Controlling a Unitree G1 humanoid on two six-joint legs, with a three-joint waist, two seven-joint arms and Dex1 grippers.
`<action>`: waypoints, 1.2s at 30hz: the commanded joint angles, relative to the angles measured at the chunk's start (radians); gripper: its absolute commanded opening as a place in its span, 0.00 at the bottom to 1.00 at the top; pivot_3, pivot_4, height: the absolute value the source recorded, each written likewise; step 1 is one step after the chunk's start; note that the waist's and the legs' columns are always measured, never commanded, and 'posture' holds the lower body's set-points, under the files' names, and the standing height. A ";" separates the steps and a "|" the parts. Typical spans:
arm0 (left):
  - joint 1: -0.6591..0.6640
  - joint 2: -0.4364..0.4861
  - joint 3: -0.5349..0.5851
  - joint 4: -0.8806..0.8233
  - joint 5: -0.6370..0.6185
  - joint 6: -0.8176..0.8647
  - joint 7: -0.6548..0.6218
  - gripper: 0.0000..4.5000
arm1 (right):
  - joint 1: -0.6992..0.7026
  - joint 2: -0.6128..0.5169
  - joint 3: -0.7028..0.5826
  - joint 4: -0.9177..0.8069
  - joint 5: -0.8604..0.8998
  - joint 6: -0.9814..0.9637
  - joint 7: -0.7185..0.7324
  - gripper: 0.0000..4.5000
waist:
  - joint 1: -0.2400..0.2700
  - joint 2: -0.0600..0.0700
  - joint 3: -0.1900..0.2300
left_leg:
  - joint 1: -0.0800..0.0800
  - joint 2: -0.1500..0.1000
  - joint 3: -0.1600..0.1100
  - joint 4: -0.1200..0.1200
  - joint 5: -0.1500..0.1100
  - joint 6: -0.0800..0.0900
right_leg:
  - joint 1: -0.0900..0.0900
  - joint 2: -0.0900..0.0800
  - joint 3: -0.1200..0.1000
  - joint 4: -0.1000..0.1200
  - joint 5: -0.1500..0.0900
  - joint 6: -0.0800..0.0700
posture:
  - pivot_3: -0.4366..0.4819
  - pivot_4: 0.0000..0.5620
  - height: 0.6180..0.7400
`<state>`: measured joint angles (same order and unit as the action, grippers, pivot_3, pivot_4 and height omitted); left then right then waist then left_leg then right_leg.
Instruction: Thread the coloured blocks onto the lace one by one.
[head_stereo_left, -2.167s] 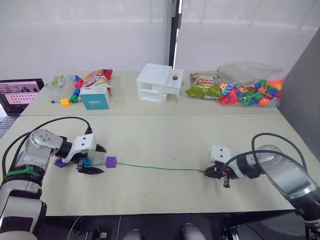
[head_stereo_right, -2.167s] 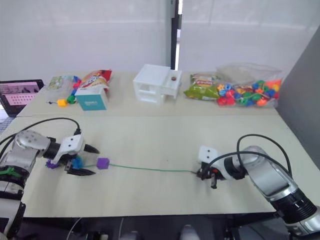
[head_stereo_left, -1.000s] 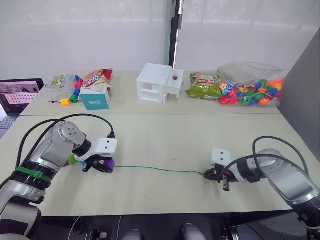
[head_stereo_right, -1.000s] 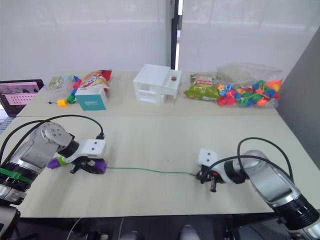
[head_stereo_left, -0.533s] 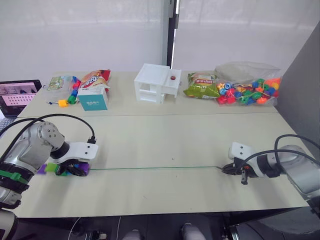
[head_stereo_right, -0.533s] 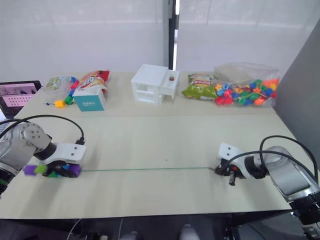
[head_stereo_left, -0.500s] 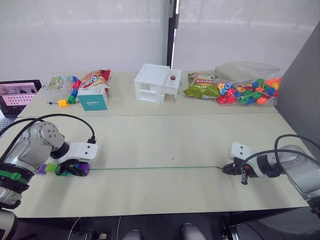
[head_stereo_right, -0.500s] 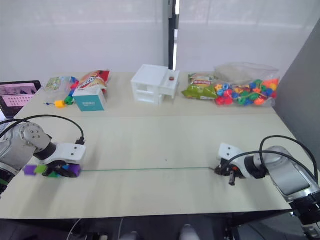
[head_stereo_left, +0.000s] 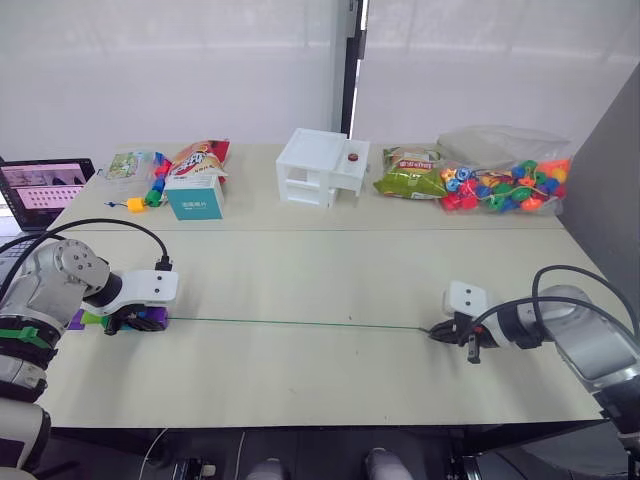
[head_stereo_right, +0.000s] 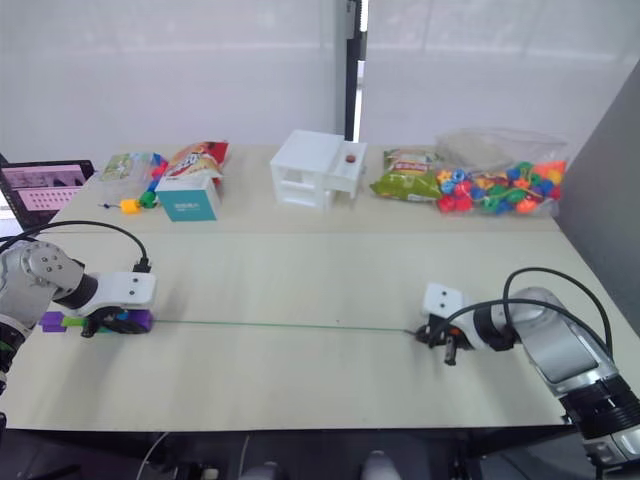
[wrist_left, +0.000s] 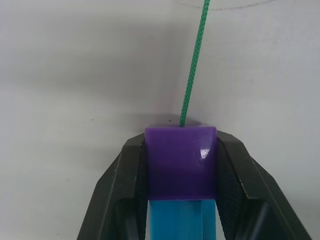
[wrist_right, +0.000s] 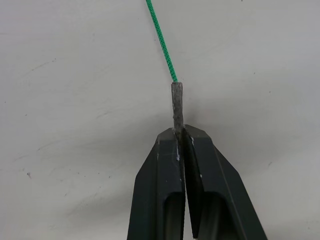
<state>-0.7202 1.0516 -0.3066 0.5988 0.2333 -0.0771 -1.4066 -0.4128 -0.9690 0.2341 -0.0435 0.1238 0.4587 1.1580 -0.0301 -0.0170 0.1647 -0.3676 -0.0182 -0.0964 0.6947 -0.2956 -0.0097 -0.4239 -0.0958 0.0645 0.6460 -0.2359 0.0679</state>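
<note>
Being drawn taut: the lace (head_stereo_left: 300, 323), tip pinched by right gripper (wrist_right: 180, 137); purple block (wrist_left: 181, 162), clamped in left gripper (wrist_left: 181, 150), now slid against the others.

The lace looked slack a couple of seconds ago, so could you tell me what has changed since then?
The left gripper closed on the purple block and slid it along the lace against the other blocks. The arms drew apart, pulling the lace straight. The right gripper stayed shut on the tip.
</note>
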 joint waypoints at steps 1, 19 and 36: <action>0.008 -0.023 0.022 0.048 -0.017 -0.049 0.018 0.27 | -0.020 0.001 -0.004 0.016 -0.033 0.011 -0.013 0.00 | 0.003 0.000 0.000 | 0.000 0.000 0.000 0.000 0.000 0.000 | 0.000 0.000 0.000 0.000 0.000 0.000 | 0.48 0.27 1.00; -0.064 0.030 0.070 0.178 -0.035 -0.191 -0.111 0.27 | -0.068 0.068 0.037 -0.011 -0.035 0.052 0.045 0.00 | -0.014 -0.001 0.001 | -0.001 0.000 -0.001 0.000 0.000 0.000 | -0.001 0.001 0.000 0.000 0.000 0.000 | 0.48 0.27 1.00; -0.116 0.041 0.117 0.264 -0.073 -0.236 -0.130 1.00 | -0.062 0.060 -0.031 -0.044 0.020 0.091 0.078 0.66 | -0.011 -0.002 0.001 | -0.002 0.000 -0.001 0.000 0.000 0.000 | -0.002 0.001 0.000 0.001 0.000 0.000 | 0.48 0.27 1.00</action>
<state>-0.8053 1.0665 -0.2390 0.8536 0.1971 -0.3221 -1.5403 -0.4829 -0.8831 0.2573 -0.0450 0.1067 0.5267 1.2251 -0.0414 -0.0188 0.1659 -0.3700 -0.0182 -0.0971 0.6943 -0.2958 -0.0094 -0.4257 -0.0954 0.0643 0.6470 -0.2359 0.0680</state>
